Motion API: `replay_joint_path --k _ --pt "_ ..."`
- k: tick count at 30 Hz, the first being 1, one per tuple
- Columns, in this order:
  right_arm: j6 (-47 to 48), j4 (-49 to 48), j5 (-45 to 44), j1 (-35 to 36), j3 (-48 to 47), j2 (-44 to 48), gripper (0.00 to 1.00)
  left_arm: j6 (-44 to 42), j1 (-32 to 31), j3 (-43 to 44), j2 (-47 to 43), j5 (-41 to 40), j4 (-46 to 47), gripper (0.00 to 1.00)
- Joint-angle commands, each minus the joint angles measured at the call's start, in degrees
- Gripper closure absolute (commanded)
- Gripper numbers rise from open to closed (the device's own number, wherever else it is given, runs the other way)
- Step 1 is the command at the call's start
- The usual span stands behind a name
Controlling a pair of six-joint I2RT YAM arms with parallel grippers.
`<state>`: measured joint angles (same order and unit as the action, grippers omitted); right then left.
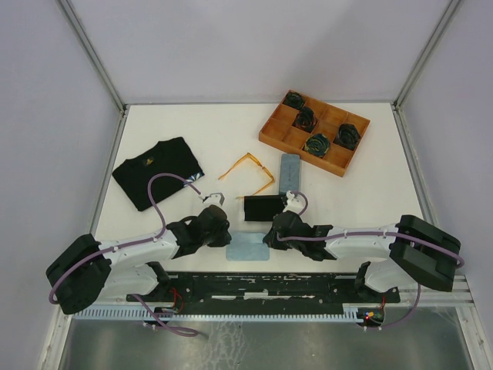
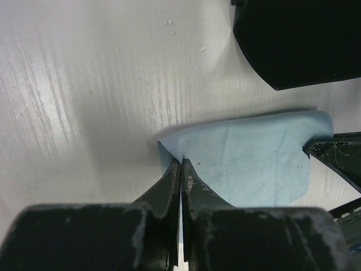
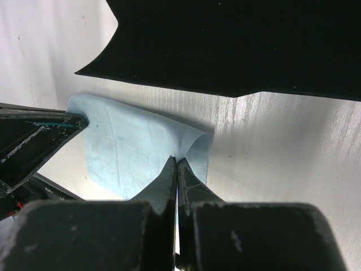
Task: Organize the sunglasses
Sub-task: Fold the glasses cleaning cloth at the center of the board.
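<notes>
Table (image 1: 192, 131): flat white surface with faint wood-grain streaks, matte.
Tray (image 1: 277, 123): rectangular, orange-brown wood, divided into compartments. Dark rolled items lie in several of them. It sits far ahead and to the right of both grippers.
Garment (image 1: 156, 171): black fabric, folded into a rough square, ahead and to the left of the left gripper.
Cloth (image 1: 248, 249): light blue, thin, soft weave, roughly rectangular, lying between the two grippers. Its edge puckers upward at each set of fingertips.
Black case (image 1: 263, 206): oblong, matte black, sharp-cornered outline, just ahead of both grippers and beyond the cloth.
Grey-blue case (image 1: 290, 171): oblong, narrow, rounded ends, ahead of the right gripper and past the black case.
Sunglasses (image 1: 260, 168): thin translucent orange-yellow plastic frame with the temple arms spread open, lying flat on the table.
Sunglasses position: ahead of both grippers and beyond the black case, just to the left of the grey-blue case, well apart from either set of fingertips.
Left gripper (image 2: 181, 164): jaws fully together, pinching the far-left corner of the cloth. It touches nothing else.
Right gripper (image 3: 176, 161): jaws fully together, pinching the opposite edge of the cloth and facing the left gripper across it.
</notes>
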<state>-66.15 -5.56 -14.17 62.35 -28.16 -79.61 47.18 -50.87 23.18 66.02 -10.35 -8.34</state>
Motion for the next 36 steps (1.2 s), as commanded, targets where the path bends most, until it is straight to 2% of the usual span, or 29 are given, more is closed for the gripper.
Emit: replay_joint_path --k 1,19,36 --pt "0.52 -1.28 -0.33 -0.21 -1.76 0.50 1.00 -2.10 -0.17 1.04 -1.31 -0.90 -0.32 0.97" --pt "0.42 0.36 3.88 -0.18 -2.00 3.46 1.00 -2.40 -0.17 -0.90 -7.31 2.11 -0.96 0.97" --pt "0.32 7.03 6.45 0.46 -2.02 5.57 1.00 1.45 -2.07 -5.07 -10.98 5.58 -0.15 0.97"
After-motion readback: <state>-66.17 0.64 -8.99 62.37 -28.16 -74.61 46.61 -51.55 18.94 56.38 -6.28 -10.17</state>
